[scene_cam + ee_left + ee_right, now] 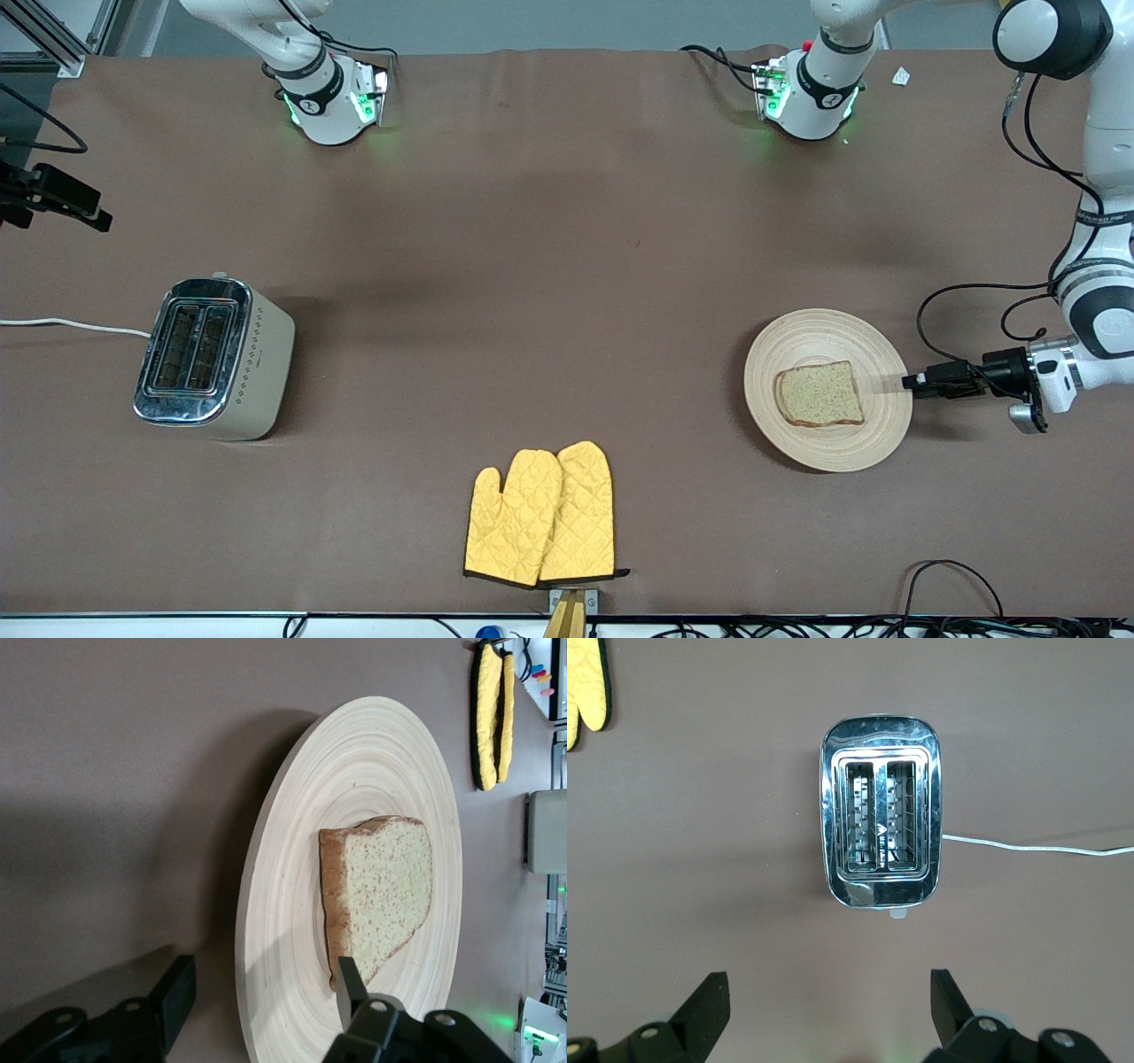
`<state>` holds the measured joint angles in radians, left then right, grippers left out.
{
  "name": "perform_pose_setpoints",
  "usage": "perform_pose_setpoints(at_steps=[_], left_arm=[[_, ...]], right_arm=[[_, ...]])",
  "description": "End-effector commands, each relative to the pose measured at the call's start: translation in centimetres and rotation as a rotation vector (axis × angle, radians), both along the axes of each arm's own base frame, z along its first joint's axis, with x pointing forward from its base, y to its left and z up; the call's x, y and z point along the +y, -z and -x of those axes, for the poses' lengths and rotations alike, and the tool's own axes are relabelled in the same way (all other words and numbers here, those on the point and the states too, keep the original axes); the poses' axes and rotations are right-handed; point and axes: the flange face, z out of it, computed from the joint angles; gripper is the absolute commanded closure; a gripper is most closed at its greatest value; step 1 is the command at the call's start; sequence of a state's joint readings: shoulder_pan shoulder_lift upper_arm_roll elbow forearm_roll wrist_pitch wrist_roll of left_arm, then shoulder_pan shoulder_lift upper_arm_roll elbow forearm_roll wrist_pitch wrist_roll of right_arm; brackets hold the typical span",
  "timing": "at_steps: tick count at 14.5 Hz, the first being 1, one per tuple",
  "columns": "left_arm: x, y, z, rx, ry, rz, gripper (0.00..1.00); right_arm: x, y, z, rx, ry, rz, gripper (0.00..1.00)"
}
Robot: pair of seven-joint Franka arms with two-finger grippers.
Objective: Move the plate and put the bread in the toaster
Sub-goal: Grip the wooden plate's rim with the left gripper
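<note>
1. The plate is located on the table toward the left arm's end.
2. The bread is found lying flat on the plate, near its middle.
3. The left gripper is held low at the plate's rim on the side toward the left arm's end. Its fingers are spread, with one above the plate's surface and the other beside the rim; contact with the rim cannot be confirmed.
4. The toaster is seen upright toward the right arm's end, well apart from the plate, with both slots empty and its white cord trailing off the table edge.
5. The right gripper is recorded high over the toaster, its fingers spread and holding nothing.
6. A pair of yellow oven mitts is noted nearer the front camera, between toaster and plate.
</note>
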<state>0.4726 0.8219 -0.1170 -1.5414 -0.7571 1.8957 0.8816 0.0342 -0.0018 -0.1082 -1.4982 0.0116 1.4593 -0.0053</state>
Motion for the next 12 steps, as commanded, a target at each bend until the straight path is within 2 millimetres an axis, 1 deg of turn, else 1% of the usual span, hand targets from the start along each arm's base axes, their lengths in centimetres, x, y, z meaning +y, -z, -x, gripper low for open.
perform_pose_setpoints(at_steps=[1,5,10,12], left_arm=[[0.2,0.2,-0.5,-0.027,-0.013,0.022,0.34],[-0.1,1.0,-0.4,-0.024,-0.010,0.031,0.51],[-0.2,1.6,-0.2,-0.039,0.011,0.035,0.78],[-0.2,1.7,-0.1,-0.036,0.012,0.038,0.85]], right_arm=[[0.1,-0.1,0.4,0.005,0.014,0.003,0.00],[0.1,-0.2,0.4,0.003,0.013,0.003,0.00],[0.1,-0.1,0.4,0.005,0.014,0.003,0.00],[0.1,-0.2,0.4,0.003,0.013,0.003,0.00]])
